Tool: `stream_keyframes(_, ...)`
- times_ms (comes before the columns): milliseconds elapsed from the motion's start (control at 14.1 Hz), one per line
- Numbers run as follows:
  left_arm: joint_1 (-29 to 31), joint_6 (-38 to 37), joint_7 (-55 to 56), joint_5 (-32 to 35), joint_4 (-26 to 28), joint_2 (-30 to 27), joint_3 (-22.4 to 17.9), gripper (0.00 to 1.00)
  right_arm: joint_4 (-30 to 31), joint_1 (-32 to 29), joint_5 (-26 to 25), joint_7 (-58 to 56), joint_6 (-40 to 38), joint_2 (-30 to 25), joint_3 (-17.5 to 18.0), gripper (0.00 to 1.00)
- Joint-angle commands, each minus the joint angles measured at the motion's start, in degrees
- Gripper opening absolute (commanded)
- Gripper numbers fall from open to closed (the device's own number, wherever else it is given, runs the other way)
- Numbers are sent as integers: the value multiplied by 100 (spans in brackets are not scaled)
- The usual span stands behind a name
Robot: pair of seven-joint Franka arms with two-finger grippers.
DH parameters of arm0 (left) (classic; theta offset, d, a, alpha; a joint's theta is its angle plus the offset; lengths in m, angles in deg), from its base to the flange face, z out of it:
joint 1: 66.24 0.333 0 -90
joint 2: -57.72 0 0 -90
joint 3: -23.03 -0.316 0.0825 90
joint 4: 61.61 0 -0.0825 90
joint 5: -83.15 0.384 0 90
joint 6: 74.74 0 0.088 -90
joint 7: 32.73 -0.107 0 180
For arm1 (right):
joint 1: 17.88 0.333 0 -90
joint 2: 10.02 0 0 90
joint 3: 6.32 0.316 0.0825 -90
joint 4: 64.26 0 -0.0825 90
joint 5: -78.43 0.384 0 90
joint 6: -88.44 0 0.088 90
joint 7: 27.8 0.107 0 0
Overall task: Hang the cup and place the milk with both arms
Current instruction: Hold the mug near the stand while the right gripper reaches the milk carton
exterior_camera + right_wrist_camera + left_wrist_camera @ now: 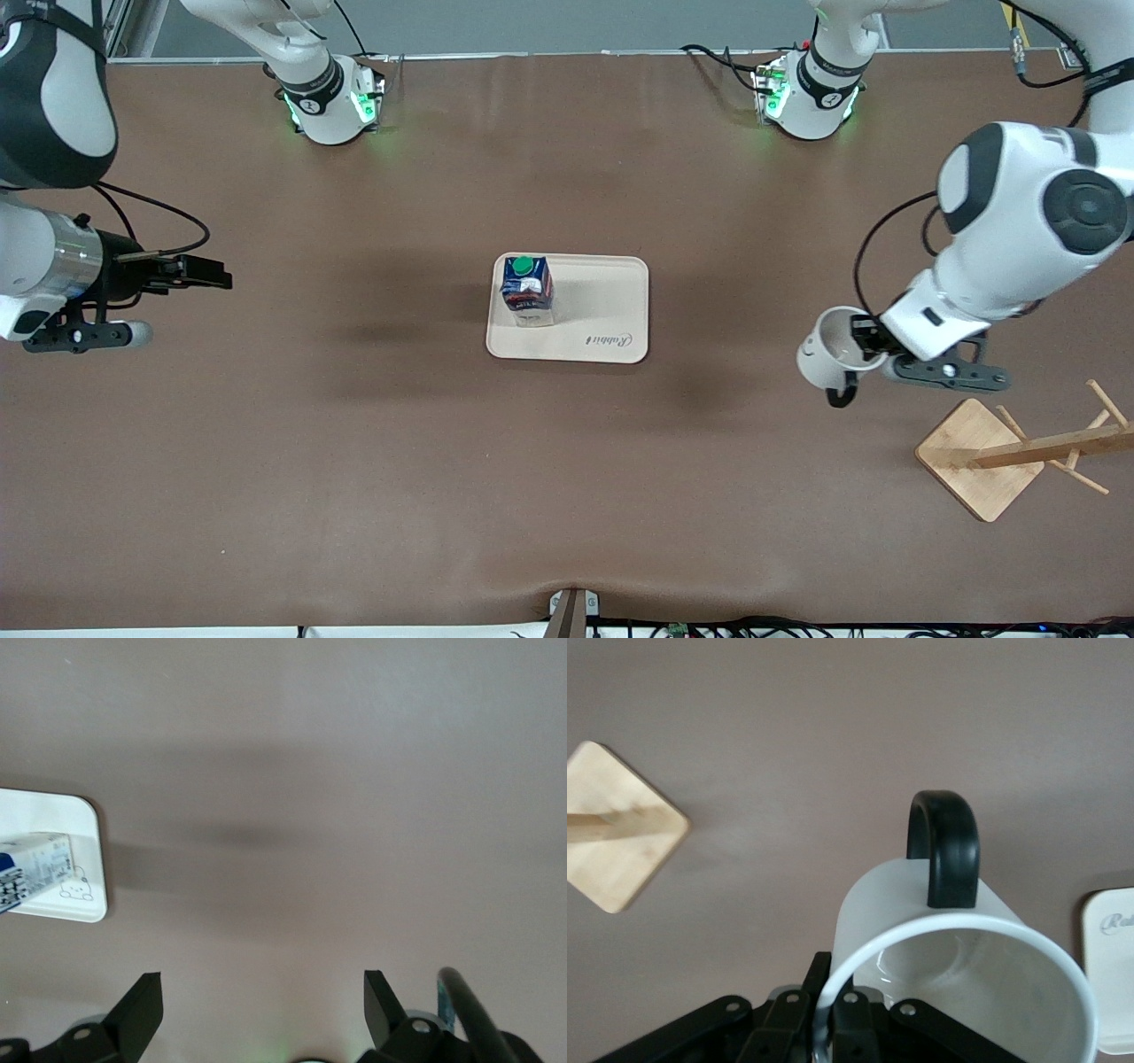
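Observation:
My left gripper point(864, 341) is shut on the rim of the white cup point(828, 353) and holds it tilted in the air over the table, beside the wooden rack point(1019, 452). The cup's black handle point(945, 846) shows in the left wrist view, and the cup's rim point(859, 970) sits pinched between my left gripper's point(830, 1014) fingers. The blue milk carton point(527, 291) with its green cap stands upright on the cream tray point(602, 319) in the middle of the table. My right gripper point(208, 271) is open and empty, up over the right arm's end of the table; it point(261, 997) shows open in its wrist view.
The wooden rack with slanted pegs stands on a square base point(620, 837) near the left arm's end, nearer the front camera than the cup. The tray's corner point(75, 895) and the carton point(31, 868) show in the right wrist view. Brown table all around.

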Motion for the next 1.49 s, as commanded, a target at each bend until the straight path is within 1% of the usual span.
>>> stream_keyframes(0, 201, -403, -264, -97, -509, 104, 20, 0, -188, 165, 283, 220, -116, 287, -2, 100)
stream_keyframes(71, 245, -474, -290, -106, -641, 182, 29, 0, -196, 261, 555, 255, -125, 305, -28, 100)
stream_keyframes(212, 376, -614, -378, -176, -888, 297, 11, 0, -197, 576, 636, 666, -37, 314, -20, 100)
stream_keyframes(354, 639, -737, -745, -202, -1090, 428, 20, 0, -109, 1129, 628, 1613, 7, 332, -20, 100)
stream_keyframes(425, 745, -834, -982, -211, -1204, 473, 11, 0, -91, 1410, 628, 2088, 155, 332, -20, 100)
stream_keyframes(495, 859, -922, -1141, -202, -1257, 482, 11, 0, -65, 1674, 628, 2414, 374, 349, -20, 100)
stream_keyframes(708, 1036, -1220, -1590, -176, -1276, 447, 2, 0, 592, 2369, 654, 2758, 1822, 420, -11, 100)
stream_keyframes(778, 1088, -1326, -1730, -150, -1284, 429, -6, 0, 699, 2615, 645, 3300, 2061, 411, -11, 100)
stream_keyframes(920, 1211, -1432, -2186, -115, -1345, 412, -7, 0, 717, 3125, 549, 4521, 2160, 420, -28, 100)
stream_keyframes(991, 1308, -1476, -2441, -114, -1355, 412, -33, 0, 718, 3318, 479, 4892, 2213, 429, -28, 100)
stream_keyframes(1132, 1492, -1476, -2942, 121, -1363, 412, -33, 0, 857, 3487, 277, 5474, 2335, 516, -28, 100)
stream_keyframes(1274, 1520, -1476, -3312, 280, -1451, 447, -68, 0, 1112, 3610, 267, 5669, 2686, 525, -28, 100)
stream_keyframes(1415, 1563, -1476, -3724, 316, -1548, 482, -243, 0, 1314, 3777, 267, 5870, 2907, 534, -28, 100)
